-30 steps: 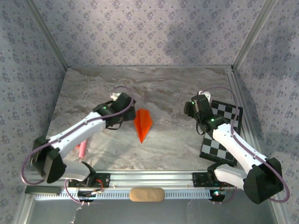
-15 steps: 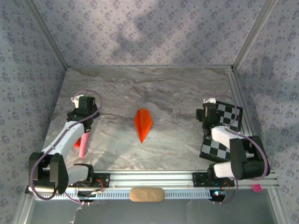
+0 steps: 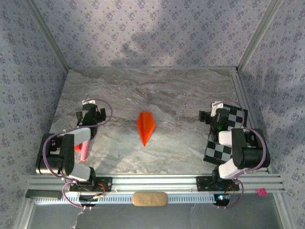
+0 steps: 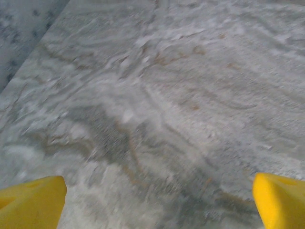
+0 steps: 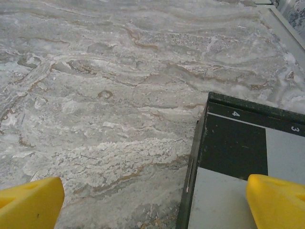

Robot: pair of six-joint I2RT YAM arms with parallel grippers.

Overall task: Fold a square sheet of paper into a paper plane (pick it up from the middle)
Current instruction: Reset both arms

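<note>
Item one: your left arm [image 3: 78, 134], white links with black joints and a looping purple cable. It sits folded tight beside its base, forearm pointing away from you.
Item two: your left end effector [image 4: 157, 205]. Its two yellow fingertips [image 4: 31, 202] sit at opposite lower corners of the wrist view, jaws spread wide, angled down over the tabletop [image 4: 181, 95].
Item three: your right arm [image 3: 237, 152], same build, elbow bunched close above its base.
Item four: your right end effector [image 5: 155, 205]. Its yellow tips are likewise far apart, jaws wide.
</note>
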